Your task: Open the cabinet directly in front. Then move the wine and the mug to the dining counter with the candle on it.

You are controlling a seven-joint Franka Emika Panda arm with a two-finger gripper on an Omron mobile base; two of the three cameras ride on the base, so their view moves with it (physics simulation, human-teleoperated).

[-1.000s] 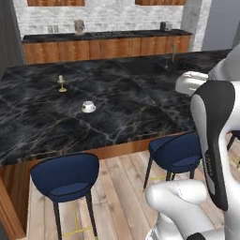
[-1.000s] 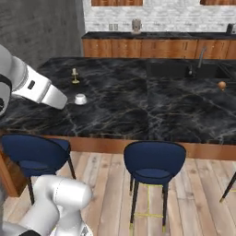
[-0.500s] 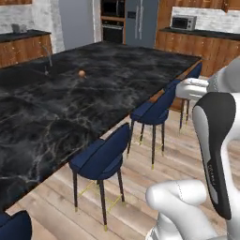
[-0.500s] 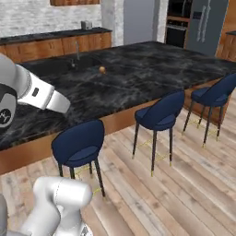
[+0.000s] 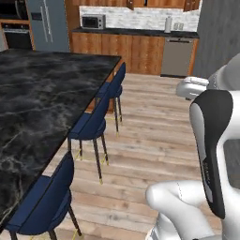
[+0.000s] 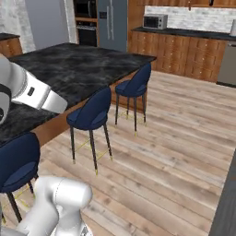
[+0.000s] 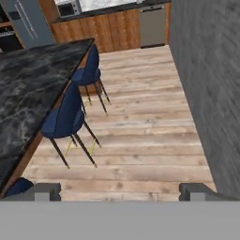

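Observation:
The dining counter (image 5: pixel 37 93) with its black marble top veined in white runs along the left of the base views, and its far corner shows again (image 6: pixel 69 64). From the hand, the dining counter (image 7: pixel 28 79) lies to the upper left. My gripper (image 7: pixel 121 192) is open, its two dark fingertips (image 7: pixel 47 191) far apart with nothing between them, over the wooden floor. The mug and the candle are out of view.
Blue stools (image 5: pixel 91 124) (image 6: pixel 92 115) (image 7: pixel 65 117) line the counter's side. A wood floor (image 5: pixel 150 131) stretches ahead to a far counter with a microwave (image 5: pixel 93 21) and a grey fridge (image 5: pixel 47 23). A dark grey wall (image 7: pixel 206 70) stands at the right.
The whole picture has swung: the base has turned, so the views now look along the island's stool side toward the fridge and microwave. The jaws stay wide open.

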